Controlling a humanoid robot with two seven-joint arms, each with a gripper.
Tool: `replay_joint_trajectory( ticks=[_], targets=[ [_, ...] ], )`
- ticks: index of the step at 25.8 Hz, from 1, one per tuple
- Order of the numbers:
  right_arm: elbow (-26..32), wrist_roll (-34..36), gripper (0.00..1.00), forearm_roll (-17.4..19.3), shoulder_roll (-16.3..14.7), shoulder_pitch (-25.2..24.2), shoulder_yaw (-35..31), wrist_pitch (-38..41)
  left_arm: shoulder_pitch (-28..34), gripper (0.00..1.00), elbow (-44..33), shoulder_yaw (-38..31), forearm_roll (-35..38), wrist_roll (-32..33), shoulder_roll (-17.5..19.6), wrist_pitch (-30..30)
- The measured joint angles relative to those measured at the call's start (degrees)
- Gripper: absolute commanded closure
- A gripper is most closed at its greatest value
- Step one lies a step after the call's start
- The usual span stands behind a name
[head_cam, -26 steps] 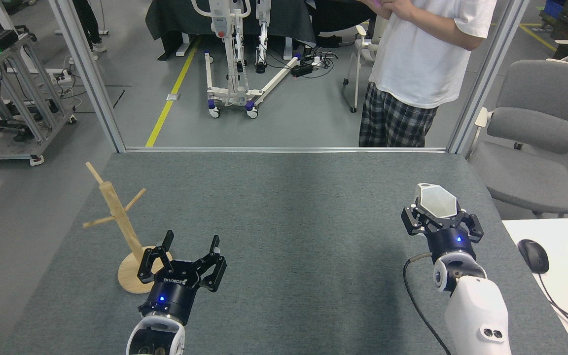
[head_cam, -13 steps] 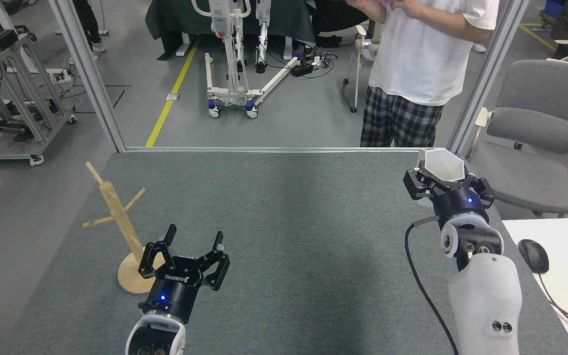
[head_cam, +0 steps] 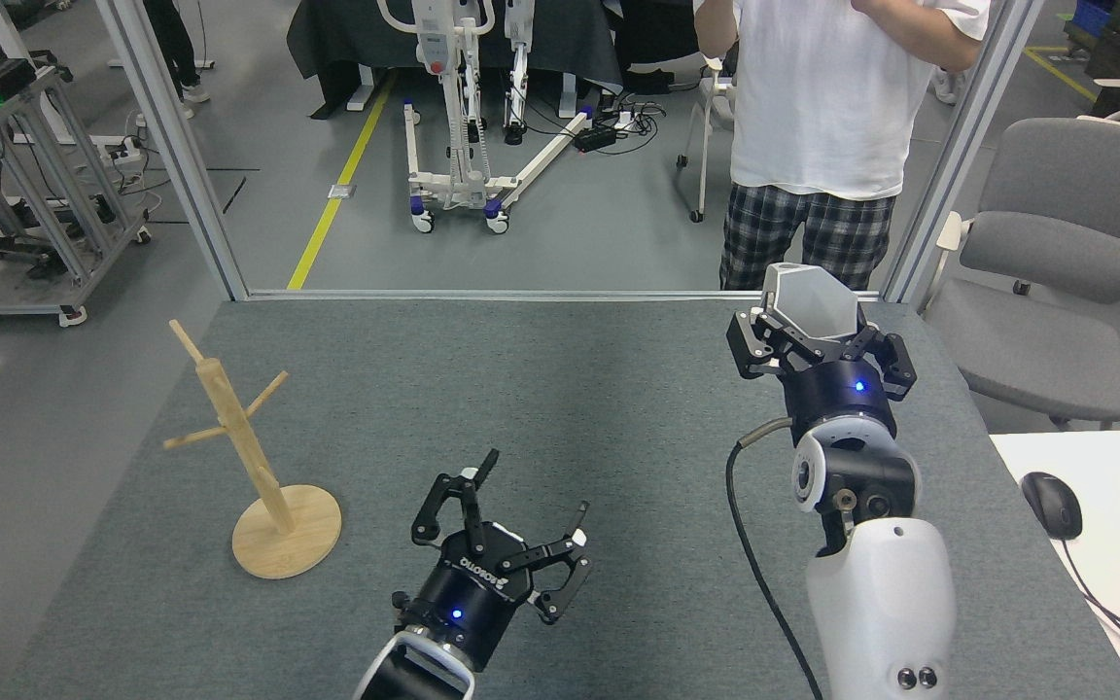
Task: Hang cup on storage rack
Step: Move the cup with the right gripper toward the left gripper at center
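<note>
Clamping the cup (head_cam: 810, 309) by its lower body, the right gripper (head_cam: 816, 342) is carrying something seemingly rigid and light — tab kept free — while the left gripper (head_cam: 521, 530) is hanging open, empty.

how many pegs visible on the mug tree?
3 on the storage rack: one slanting up-left near the post's top, one up-right just below it, one pointing left at mid-height. Another behind the post may be hidden.

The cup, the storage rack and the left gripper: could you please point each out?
cup (head_cam: 813, 309), head view, inner wall.
storage rack (head_cam: 247, 449), head view, slanted post.
left gripper (head_cam: 533, 498), head view, between fingertips.
</note>
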State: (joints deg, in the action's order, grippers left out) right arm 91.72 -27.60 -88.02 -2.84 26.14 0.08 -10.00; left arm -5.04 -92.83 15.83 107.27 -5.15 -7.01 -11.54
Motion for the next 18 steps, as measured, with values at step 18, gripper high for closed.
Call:
replay_joint_trajectory(
  ticks=[18],
  targets=[
    [1.3,-8.1,0.7,-5.6,3.7,0.2,10.3,-11.3,-14.8,0.01,12.1,10.0,1.6,5.2,-0.8,2.1]
  ],
)
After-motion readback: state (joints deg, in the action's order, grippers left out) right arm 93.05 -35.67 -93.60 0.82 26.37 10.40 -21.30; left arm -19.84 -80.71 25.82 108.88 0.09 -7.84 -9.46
